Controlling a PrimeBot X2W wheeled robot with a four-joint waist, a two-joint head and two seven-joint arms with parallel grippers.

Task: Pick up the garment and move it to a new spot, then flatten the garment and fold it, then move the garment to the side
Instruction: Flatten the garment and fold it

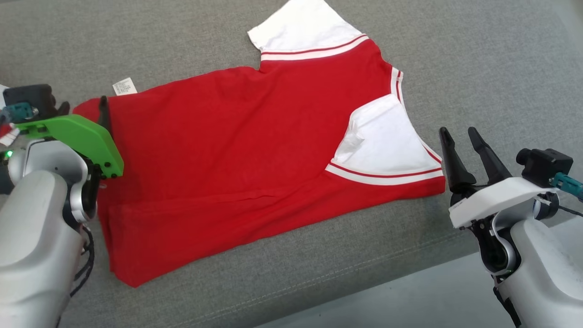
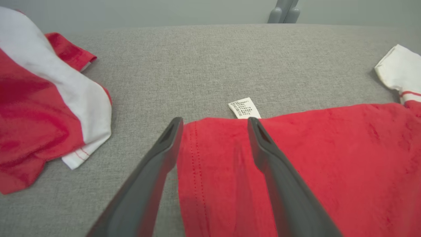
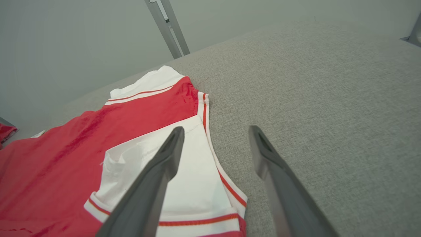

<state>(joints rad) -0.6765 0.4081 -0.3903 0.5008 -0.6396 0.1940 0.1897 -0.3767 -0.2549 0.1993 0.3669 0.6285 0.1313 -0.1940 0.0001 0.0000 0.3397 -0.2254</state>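
1. The left pincer (image 2: 214,121) is spread wide, its two dark fingers well apart. It hangs over the hem corner of the red T-shirt (image 1: 237,150). Whether its tips touch the cloth cannot be told.
2. In the left wrist view its left finger (image 2: 164,154) lies over bare grey cover just beside the stitched hem. Its right finger lies over red cloth, and the hem edge runs up between the two.
3. Just beyond the right fingertip, a white care label (image 2: 244,108) sticks out from the shirt's edge onto the bench (image 1: 478,54).
4. Well apart to the left of this pincer, a second red-and-white garment (image 2: 39,108) lies crumpled on the same grey cover.
5. The right pincer (image 1: 458,132) is likewise spread wide. In the head view it stands just beside the shirt's opposite end, near the corner of the red cloth and apart from it.
6. In the right wrist view its left finger lies over a white sleeve (image 3: 197,197) folded in onto the red body. Its right finger lies over bare bench.
7. From this pincer the shirt stretches flat across the bench to the left pincer. The folded sleeve carries red-and-white trim, and the other white sleeve (image 1: 305,27) reaches out on the far side.
8. Beside the right pincer's arm, past the bench's near edge, is pale floor (image 1: 410,300). Beyond the far edge a grey metal post (image 3: 167,29) rises.
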